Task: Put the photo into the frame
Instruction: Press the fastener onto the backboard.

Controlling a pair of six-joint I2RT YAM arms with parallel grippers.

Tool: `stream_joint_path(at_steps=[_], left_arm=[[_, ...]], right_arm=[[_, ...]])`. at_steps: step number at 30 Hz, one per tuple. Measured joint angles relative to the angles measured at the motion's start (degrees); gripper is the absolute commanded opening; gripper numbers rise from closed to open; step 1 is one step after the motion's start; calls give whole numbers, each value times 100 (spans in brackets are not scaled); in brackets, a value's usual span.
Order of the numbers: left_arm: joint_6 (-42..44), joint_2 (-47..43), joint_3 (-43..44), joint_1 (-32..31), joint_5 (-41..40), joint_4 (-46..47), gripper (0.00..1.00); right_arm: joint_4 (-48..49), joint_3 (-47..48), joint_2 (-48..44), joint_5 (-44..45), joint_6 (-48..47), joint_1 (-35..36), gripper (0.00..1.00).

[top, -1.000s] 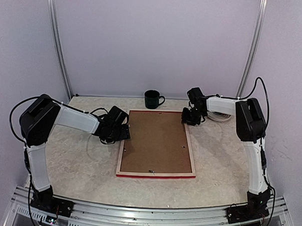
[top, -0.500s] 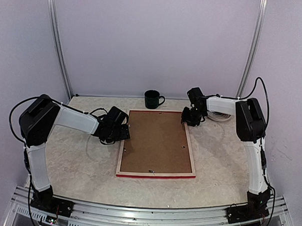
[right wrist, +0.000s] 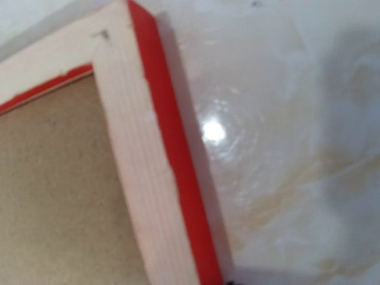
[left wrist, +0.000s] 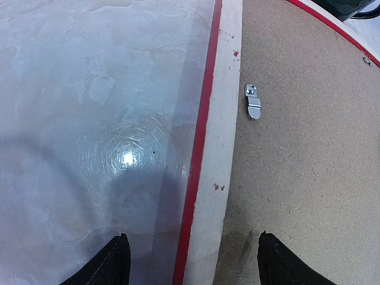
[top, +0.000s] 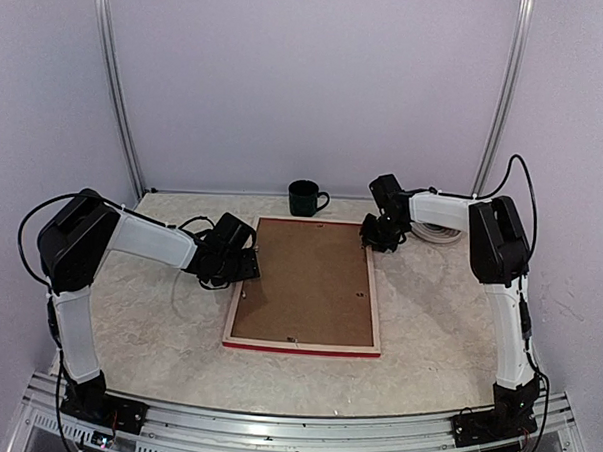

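The frame point(top: 301, 348) lies face down in the middle of the table, red front edge toward me and pale wood back up. A brown backing board point(top: 304, 281) fills it. The photo is hidden. My left gripper point(top: 238, 268) is open and straddles the frame's left rail point(left wrist: 219, 119), one fingertip point(left wrist: 116, 264) over the table and the other over the board. My right gripper point(top: 374, 234) sits at the frame's far right corner point(right wrist: 136, 148). Its fingers do not show in the right wrist view.
A dark mug point(top: 304, 198) stands just beyond the frame's far edge. A white object point(top: 441, 232) lies at the back right behind the right arm. A small metal turn clip point(left wrist: 253, 102) sits on the backing board near the left rail.
The frame has slid a little to the left, its near end most. The right gripper followed its corner leftward. The left gripper stays open at the left rail.
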Motion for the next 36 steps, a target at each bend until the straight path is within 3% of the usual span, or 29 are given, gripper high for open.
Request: stream_joint_path(at_steps=[3, 4, 7, 10, 13, 18, 28, 36], left_arm=[[0, 0, -2, 0, 0, 0, 73], [-2, 0, -2, 0, 0, 0, 73], [-2, -2, -2, 0, 0, 0, 73], [-17, -9, -4, 0, 4, 0, 73], [-42, -31, -33, 0, 17, 4, 74], [-103, -133, -133, 0, 46, -4, 76], [-264, -708, -629, -118, 173, -168, 86], [-275, -1274, -951, -310, 212, -214, 96]], right_arm=[[2, 2, 0, 37, 4, 11, 22], [2, 2, 0, 39, 2, 11, 30], [-35, 31, 0, 44, -24, 13, 64], [-116, 101, -2, 44, -116, 15, 86], [-168, 140, -68, 26, -413, 15, 99], [-282, -111, -643, -120, -1244, 39, 99], [-446, -1961, -2780, -94, -2900, 487, 99], [-400, -3499, -3294, -138, -3259, 1080, 99]])
